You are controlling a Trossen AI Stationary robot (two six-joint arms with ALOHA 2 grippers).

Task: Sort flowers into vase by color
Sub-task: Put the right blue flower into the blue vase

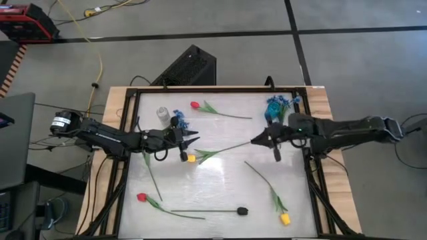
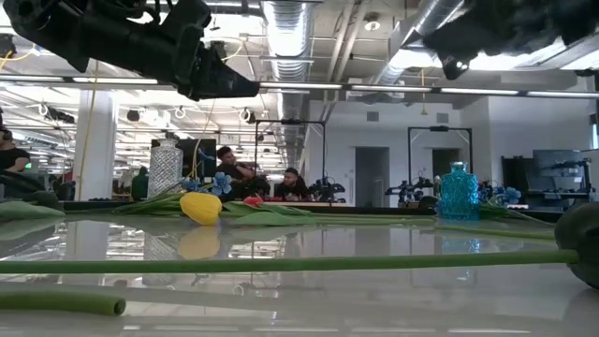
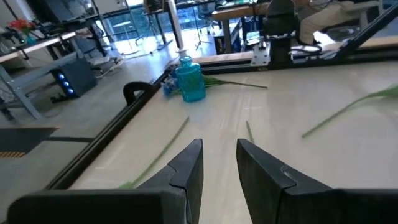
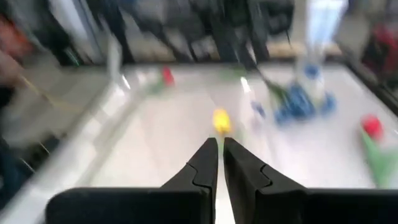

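Note:
My right gripper hovers right of the table's middle, shut above the free end of a yellow tulip's stem. The stem runs left to its bud, which lies on the table. My left gripper is open and empty, just on the far side of that bud; its fingers stand apart over bare table. A red tulip lies at the far side, and another red tulip at the near left. A black-headed flower and a second yellow tulip lie near the near edge. My right gripper is well above the free end of the yellow tulip's stem, with nothing between its two fingers. It comes level from the table's right, the fingers roughly along the stem. The bud end rests on the table straight ahead.
A blue glass vase with blue sprigs stands at the far right, also in the left wrist view. A clear vase with blue sprigs beside it stands at the far left. A loose green stem lies at the left.

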